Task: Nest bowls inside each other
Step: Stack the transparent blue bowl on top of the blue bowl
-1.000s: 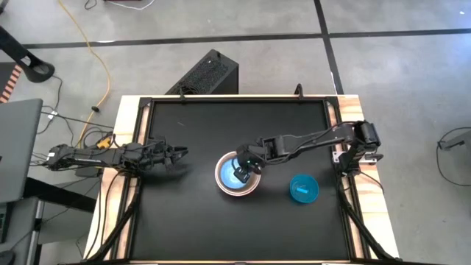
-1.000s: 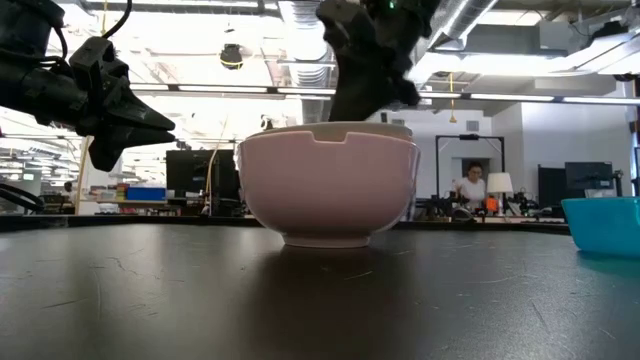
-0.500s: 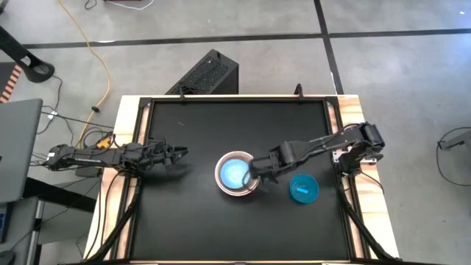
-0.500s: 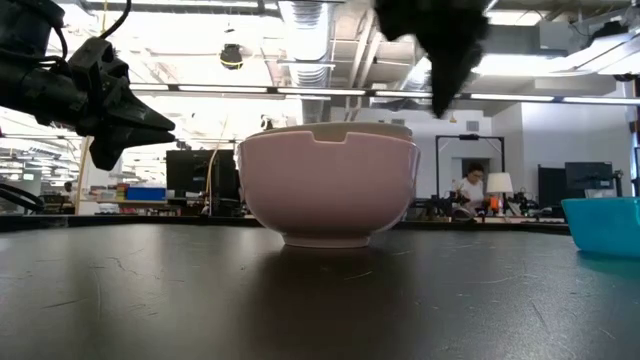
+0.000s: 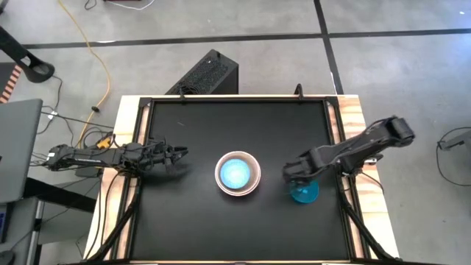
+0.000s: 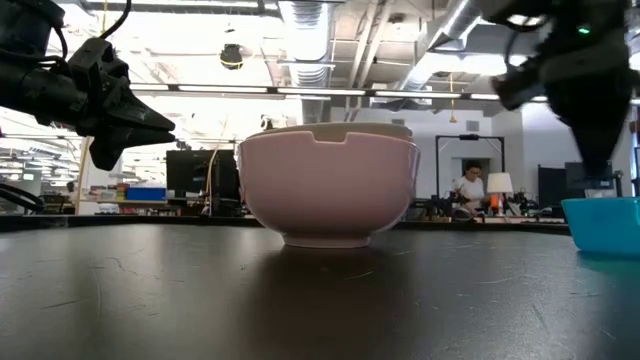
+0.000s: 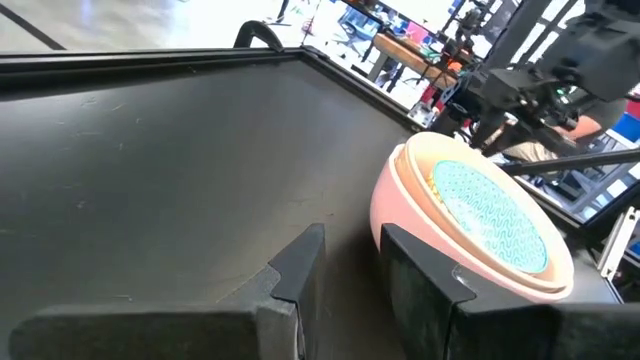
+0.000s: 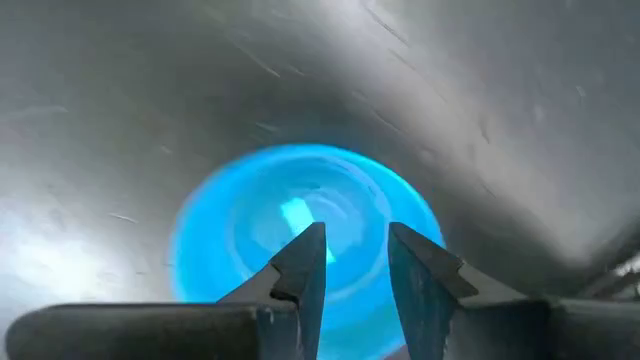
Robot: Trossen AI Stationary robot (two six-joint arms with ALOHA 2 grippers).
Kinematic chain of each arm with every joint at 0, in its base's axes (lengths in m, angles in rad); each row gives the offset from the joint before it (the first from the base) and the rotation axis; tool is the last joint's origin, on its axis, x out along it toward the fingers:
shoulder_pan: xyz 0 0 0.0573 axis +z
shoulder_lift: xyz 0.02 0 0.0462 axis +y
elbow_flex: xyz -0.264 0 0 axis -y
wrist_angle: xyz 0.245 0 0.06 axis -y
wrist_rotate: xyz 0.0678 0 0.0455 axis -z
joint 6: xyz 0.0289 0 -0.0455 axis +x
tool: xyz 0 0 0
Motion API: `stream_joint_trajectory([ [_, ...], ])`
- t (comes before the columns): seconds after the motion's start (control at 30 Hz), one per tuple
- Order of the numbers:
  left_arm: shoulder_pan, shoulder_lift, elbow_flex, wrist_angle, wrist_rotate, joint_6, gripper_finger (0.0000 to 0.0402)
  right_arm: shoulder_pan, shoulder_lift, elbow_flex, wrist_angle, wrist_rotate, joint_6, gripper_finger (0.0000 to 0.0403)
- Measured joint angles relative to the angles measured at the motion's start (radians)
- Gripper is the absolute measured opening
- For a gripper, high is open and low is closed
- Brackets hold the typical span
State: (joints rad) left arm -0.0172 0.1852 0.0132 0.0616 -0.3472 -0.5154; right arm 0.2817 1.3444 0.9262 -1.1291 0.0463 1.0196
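A stack of nested bowls stands mid-table: a pink bowl (image 5: 254,185) (image 6: 328,190) outermost, a light blue bowl (image 5: 235,174) (image 7: 490,215) innermost. A bright cyan bowl (image 5: 306,193) (image 6: 605,225) (image 8: 250,230) sits alone on its base to the stack's right. My right gripper (image 5: 297,177) (image 6: 598,172) (image 8: 355,265) hangs over that bowl, pointing down, open, with nothing between its fingers. My left gripper (image 5: 179,154) (image 7: 350,270) hovers open to the left of the stack, above the table.
The black tabletop (image 5: 184,213) has a raised frame and wooden side rails (image 5: 125,118). A dark box (image 5: 206,73) stands on the floor behind the far edge. Bare table lies between the stack and the near edge.
My right gripper has come up out of the stacked bowls and swung toward the table's right edge, tipping to point straight down, and now stands over the cyan bowl. The light blue bowl stays in the stack. My left arm has kept still.
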Motion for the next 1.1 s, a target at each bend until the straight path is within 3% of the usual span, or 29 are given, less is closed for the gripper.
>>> stream_joint_trajectory([
  [0.2,0.000,0.000,0.000,0.000,-0.002,-0.001,0.0088,-0.001,-0.195,-0.194,0.146,-0.026,0.056,0.0127],
  [0.4,0.000,0.000,0.000,0.000,-0.006,-0.001,0.0088,0.000,-0.258,-0.285,0.181,-0.018,0.057,0.0127],
  [0.8,0.000,0.000,0.000,0.000,-0.007,0.006,0.0088,0.000,-0.260,-0.221,0.099,-0.022,0.024,0.0127],
  [1.1,0.000,0.000,0.000,0.000,-0.007,0.005,0.0088,-0.003,-0.260,-0.249,0.013,-0.019,0.027,0.0127],
])
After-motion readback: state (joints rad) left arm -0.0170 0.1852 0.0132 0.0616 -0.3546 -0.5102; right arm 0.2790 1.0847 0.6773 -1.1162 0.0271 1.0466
